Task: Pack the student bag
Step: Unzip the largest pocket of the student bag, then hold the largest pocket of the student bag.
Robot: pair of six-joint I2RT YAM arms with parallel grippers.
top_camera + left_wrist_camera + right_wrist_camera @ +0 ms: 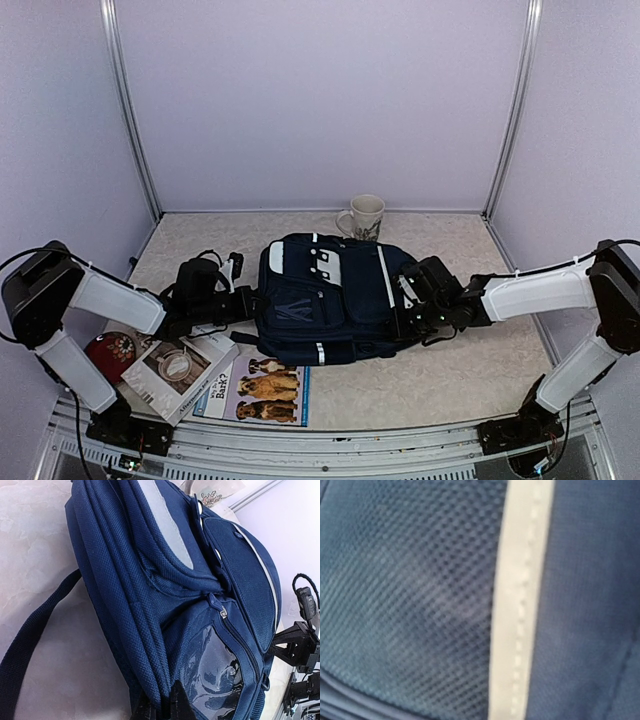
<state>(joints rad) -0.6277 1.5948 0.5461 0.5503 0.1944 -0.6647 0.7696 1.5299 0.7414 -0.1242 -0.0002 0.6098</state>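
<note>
The student bag (325, 300), navy with white trim, lies flat in the middle of the table. At its left edge, my left gripper (252, 305) is shut on it. In the left wrist view the dark fingertips (180, 705) of that gripper (162, 704) pinch a fold of the bag's fabric (150, 580) beside a clear plastic window (220, 665). My right gripper (405, 312) is pressed into the bag's right side. The right wrist view is filled by blurred mesh (420, 605) and a white stripe (520, 605), and the fingers are buried out of sight.
A cream mug (365, 217) stands behind the bag near the back wall. In front of the left arm lie a magazine (180, 370), a dog book (258, 385) and a red round object (112, 352). A dark strap (35, 630) trails from the bag.
</note>
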